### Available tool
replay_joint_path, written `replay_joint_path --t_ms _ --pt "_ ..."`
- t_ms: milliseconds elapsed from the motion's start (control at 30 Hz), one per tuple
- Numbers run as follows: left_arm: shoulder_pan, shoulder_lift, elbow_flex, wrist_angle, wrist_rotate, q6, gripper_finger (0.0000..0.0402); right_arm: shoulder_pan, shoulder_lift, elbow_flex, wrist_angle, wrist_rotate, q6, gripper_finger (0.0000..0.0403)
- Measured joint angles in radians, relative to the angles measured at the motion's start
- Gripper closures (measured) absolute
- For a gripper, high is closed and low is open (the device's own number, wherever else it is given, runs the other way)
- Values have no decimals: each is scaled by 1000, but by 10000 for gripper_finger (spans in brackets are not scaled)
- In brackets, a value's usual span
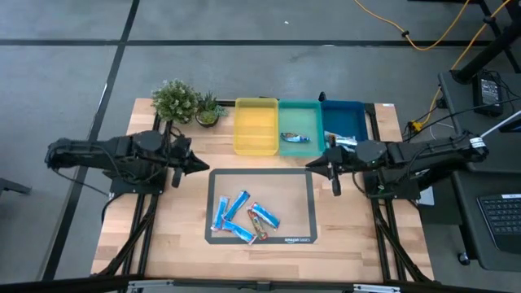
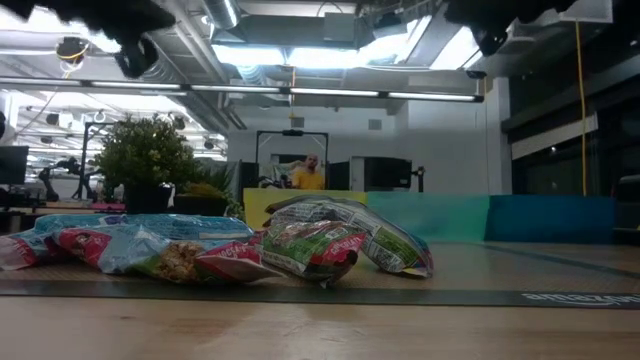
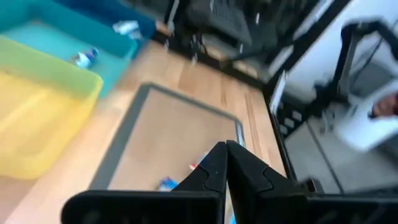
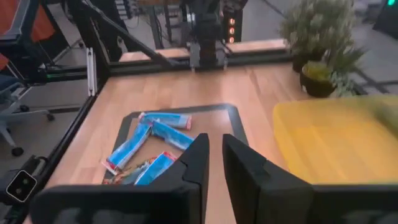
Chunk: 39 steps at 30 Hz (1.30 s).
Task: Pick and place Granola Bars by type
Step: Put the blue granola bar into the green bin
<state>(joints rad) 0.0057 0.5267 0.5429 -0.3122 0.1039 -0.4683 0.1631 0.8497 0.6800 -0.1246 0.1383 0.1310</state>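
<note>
Since the Granola Bars point(image 1: 244, 216) look light, crinkly and slippery, pinch across a bar's middle — left gripper point(image 1: 205, 164) closed and empty, right gripper point(image 1: 311, 164) slightly parted, holding nothing.

mat point(image 1: 220, 183) upper half bare | Granola Bars point(image 1: 242, 216) clustered below | trays point(image 1: 298, 126) behind mat

Left tool point(image 1: 204, 163) pinched closed, right tool point(image 1: 311, 163) slightly parted, both arms reaching inward, empty
</note>
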Motion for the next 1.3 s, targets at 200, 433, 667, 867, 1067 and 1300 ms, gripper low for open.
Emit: replay_joint_path --t_ms 200,433,667,867,1067,1300 --pt "-141 237 205 -131 -133 13 398 0 -75 0 1 1 -86 354" --pt "-198 498 256 -107 -184 -133 383 0 -168 0 -30 -40 -156 354" --pt "-245 713 328 -106 -201 -219 313 0 -224 0 -64 -85 -219 354" --pt "-259 840 361 -107 -199 -287 220 0 -235 0 -65 -88 -285 354" --pt "-261 930 363 -109 -198 -348 162 0 -235 0 -89 -89 -295 354" --pt "-261 1003 363 -108 -196 -351 159 0 -236 0 -115 -117 -294 354"
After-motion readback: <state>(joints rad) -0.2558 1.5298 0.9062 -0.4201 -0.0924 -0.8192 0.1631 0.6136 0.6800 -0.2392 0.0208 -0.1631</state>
